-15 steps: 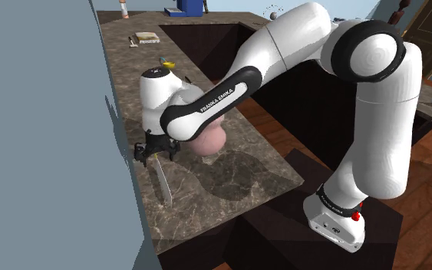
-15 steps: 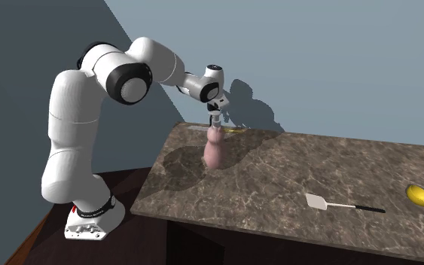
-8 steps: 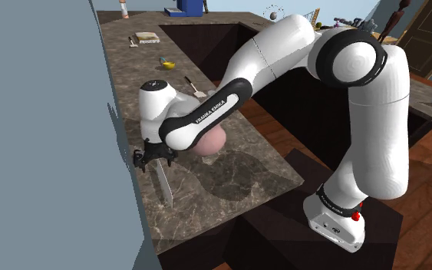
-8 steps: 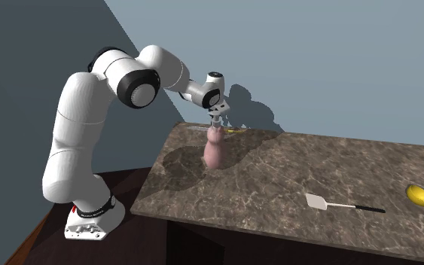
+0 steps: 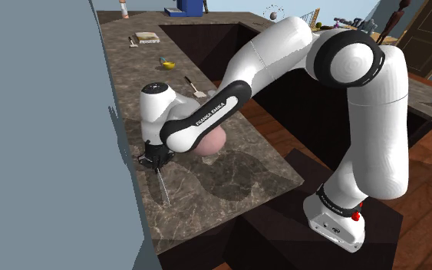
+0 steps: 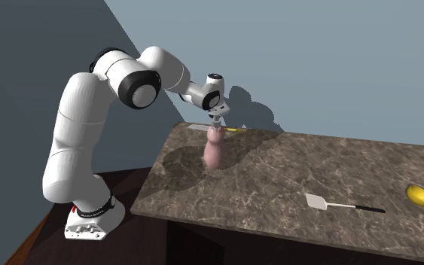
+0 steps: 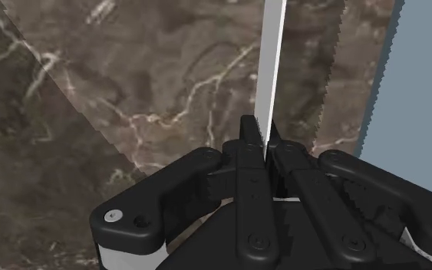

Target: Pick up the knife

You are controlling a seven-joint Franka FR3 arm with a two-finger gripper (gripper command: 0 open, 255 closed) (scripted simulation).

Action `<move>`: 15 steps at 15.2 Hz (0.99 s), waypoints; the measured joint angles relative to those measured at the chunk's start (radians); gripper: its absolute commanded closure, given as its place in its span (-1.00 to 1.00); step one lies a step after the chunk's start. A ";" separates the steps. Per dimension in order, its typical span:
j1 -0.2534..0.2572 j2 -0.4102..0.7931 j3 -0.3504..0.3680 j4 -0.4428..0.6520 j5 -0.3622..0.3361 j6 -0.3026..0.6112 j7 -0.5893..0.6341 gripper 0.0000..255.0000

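The knife (image 7: 270,69) has a long pale blade that stands on its edge over the dark marble counter (image 7: 130,92). My black gripper (image 7: 269,142) is shut on the blade's near end, with both fingers pressed against its sides. In the shoulder view the gripper (image 5: 154,157) is low on the counter close to the grey-blue wall, and the knife (image 5: 163,186) runs from it toward the counter's near end as a thin line. In the second exterior view the gripper (image 6: 218,119) hangs at the counter's far edge, just above a pink rounded object. The yellow handle shows there, just right of the gripper.
The pink rounded object (image 5: 210,139) sits right beside my forearm. The grey-blue wall (image 5: 45,153) is close on the other side. A white spatula (image 6: 338,203) and a yellow spoon (image 6: 422,196) lie farther along the counter (image 6: 278,181). The counter's edge drops to a wooden floor (image 5: 283,138).
The fingers have closed on the knife blade. The blade, lying flat before, now stands on its edge. The hand has dropped slightly toward the counter.
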 measured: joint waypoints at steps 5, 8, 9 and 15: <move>-0.001 -0.003 0.001 0.000 0.002 -0.004 -0.001 1.00; -0.007 -0.023 0.008 0.005 0.011 -0.028 -0.007 1.00; -0.010 -0.031 0.011 0.007 0.016 -0.039 -0.011 1.00; -0.022 -0.084 0.029 0.016 0.041 -0.097 -0.021 1.00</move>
